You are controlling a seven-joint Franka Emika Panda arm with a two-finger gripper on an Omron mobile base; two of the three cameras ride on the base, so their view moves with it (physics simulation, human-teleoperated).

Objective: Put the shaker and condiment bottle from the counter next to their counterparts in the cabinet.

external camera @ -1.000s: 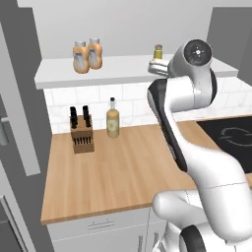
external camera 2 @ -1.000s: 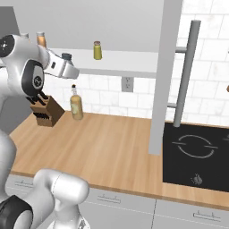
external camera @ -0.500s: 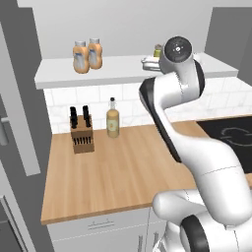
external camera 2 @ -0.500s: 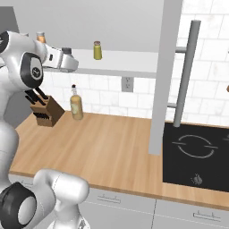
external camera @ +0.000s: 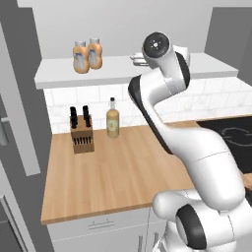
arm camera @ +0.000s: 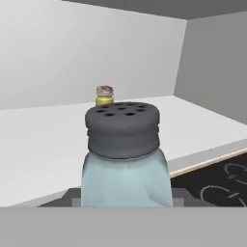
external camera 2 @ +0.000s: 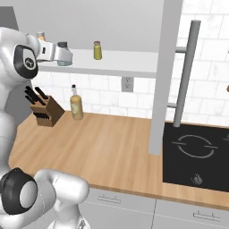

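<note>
In the right base view the claw (external camera 2: 62, 54) sits in the upper left of the frame, level with the front edge of the cabinet (external camera 2: 129, 60) shelf, and it is closed around the shaker (external camera 2: 63, 53), whose blue-grey glass body and dark cap stand upright against the white hand. The hand view shows that shaker (arm camera: 124, 157) close up in the lower centre, its perforated dark cap uppermost, gripped low on the jar between the claw's sides. Beyond it, near the middle of that frame, the olive-green shaker (arm camera: 104, 96) with the brown cap stands on the white shelf board, well apart from the held jar; in the right base view it stands right of the claw, toward the top centre. In the left base view, two squat orange bottles stand touching side by side on the shelf in the upper left: the condiment bottle (external camera: 81, 57) and its twin (external camera: 95, 54), though I cannot tell which is which. Below, on the light-brown table (external camera: 113, 172), a knife block (external camera: 81, 136) and a slim amber bottle (external camera: 112, 121) stand near the tiled wall at centre left.
</note>
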